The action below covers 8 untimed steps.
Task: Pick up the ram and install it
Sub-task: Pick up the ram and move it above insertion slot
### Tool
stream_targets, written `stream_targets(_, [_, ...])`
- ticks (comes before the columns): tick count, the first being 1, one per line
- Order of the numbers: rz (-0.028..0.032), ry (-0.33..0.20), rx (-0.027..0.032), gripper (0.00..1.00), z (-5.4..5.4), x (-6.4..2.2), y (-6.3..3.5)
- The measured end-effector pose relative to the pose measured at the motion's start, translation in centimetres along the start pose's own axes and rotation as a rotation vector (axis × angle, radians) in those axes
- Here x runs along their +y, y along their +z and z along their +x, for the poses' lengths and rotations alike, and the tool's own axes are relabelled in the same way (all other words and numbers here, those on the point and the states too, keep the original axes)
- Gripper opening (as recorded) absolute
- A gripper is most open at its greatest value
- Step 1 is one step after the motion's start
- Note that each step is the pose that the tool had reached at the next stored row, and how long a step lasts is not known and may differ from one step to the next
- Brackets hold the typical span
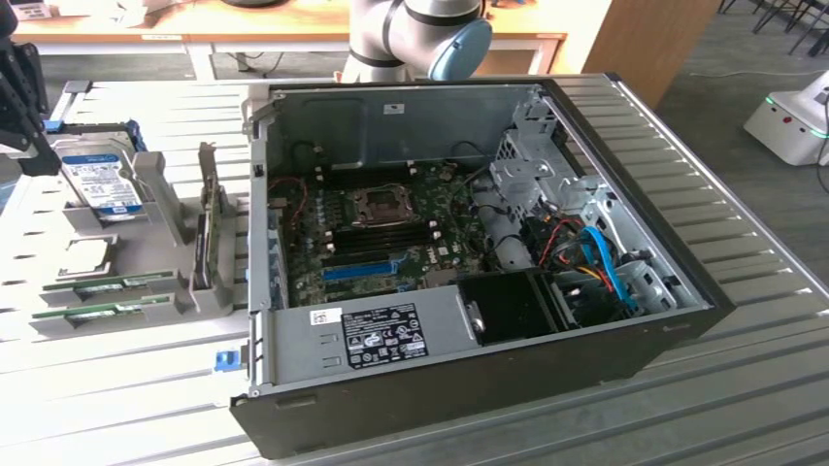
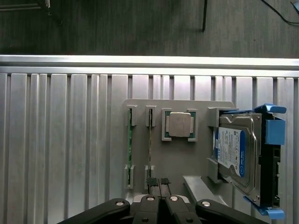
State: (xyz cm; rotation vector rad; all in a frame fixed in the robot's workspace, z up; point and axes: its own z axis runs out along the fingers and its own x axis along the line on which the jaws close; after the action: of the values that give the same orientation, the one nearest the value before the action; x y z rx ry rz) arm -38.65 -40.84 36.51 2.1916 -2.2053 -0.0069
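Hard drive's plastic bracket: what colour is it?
The bracket is blue, best seen in the wrist view.

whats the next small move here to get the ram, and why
Probably open the gripper first. Its jaws are shut with nothing between them, and the ram nearest it sits on edge in the grey holder, untouched. Shut jaws can't straddle the stick.
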Motion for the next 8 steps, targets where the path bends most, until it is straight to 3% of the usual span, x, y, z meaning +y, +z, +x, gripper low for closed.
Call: stream_targets(8, [0.0004,0.000,-0.0080,0.11,-0.01,-0.01,0.23])
